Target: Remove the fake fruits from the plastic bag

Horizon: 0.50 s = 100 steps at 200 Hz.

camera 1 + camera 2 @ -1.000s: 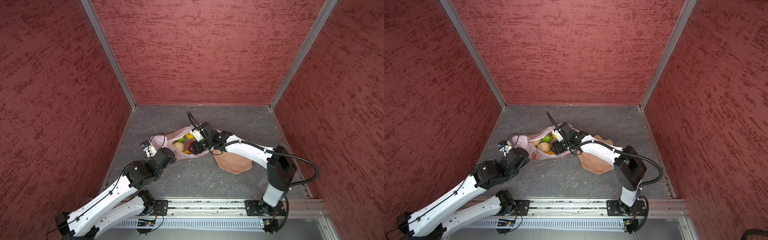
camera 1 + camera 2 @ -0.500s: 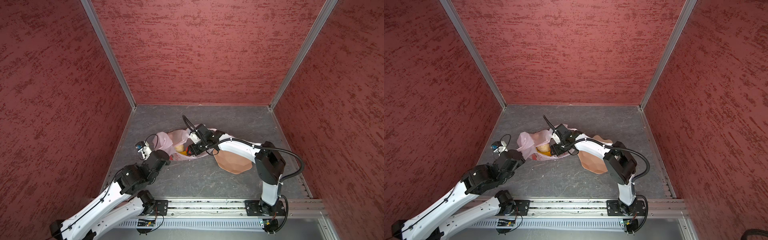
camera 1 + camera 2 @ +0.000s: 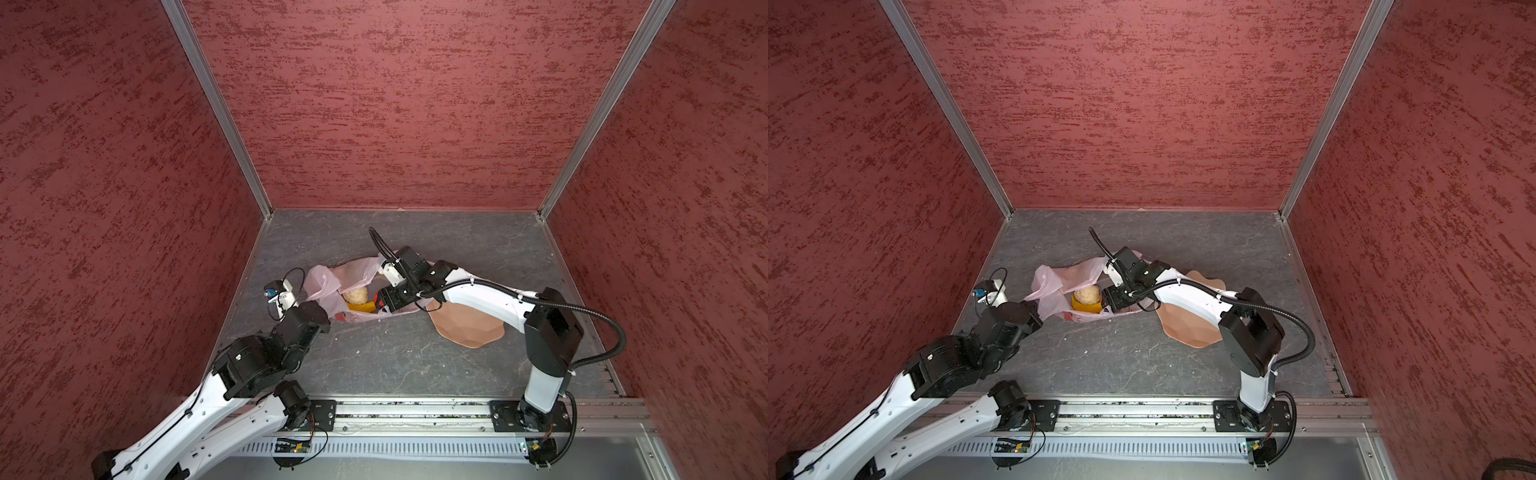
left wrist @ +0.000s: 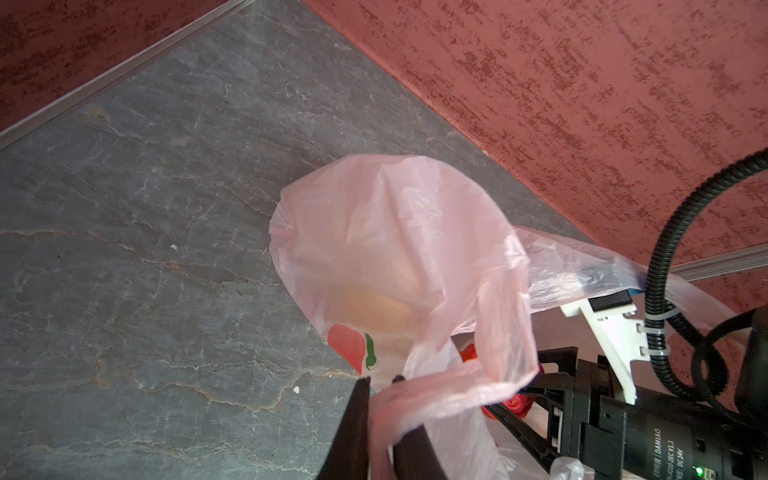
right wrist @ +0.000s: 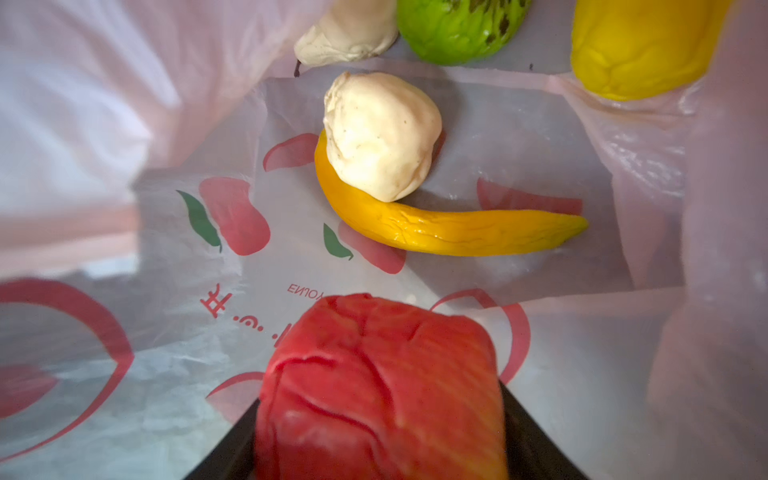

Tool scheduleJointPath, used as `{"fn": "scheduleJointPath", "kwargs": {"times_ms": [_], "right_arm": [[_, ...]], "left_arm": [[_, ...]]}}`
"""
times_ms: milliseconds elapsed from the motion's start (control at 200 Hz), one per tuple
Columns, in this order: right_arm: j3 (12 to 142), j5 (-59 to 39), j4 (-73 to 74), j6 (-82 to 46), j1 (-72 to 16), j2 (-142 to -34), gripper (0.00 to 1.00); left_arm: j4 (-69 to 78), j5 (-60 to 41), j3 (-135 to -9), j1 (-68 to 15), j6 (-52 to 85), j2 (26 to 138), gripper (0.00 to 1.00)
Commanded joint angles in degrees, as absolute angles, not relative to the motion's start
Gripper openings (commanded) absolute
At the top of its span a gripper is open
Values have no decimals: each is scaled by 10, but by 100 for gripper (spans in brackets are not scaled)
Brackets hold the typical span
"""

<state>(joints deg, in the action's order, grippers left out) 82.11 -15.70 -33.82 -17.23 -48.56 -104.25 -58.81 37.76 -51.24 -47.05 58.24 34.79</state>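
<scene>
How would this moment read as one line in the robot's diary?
left gripper: pinching plastic bag handle | right gripper: clamping red fruit inside bag | banana: in bag

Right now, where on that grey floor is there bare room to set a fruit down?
Bare floor lies between the plastic bag and the back wall, and in a wide strip between bag, bowl and front rail. Crowded: the bag's mouth, where the left pincer pinches it and the right pincer holds a red fruit.

My plastic bag [image 4: 395, 249] is thin, crinkly, translucent film; my red fruit [image 5: 380, 390] looks glossy, creased, perhaps rubbery.
</scene>
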Motion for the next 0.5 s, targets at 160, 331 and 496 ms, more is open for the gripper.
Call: {"fn": "scheduleJointPath", "kwargs": {"times_ms": [160,331,496], "right_arm": [[819,-154,-368,-150,-492,-1037,29],[808,-133,-376,-152,-492,-1036,29],[811,-118,-388,-151,-492,-1040,28]], "left_arm": [[-521,343,-529,-467,504,352,14],[-509,345,-545,-467,488,345,14],[-507,348,-563,-468,468,325,14]]}}
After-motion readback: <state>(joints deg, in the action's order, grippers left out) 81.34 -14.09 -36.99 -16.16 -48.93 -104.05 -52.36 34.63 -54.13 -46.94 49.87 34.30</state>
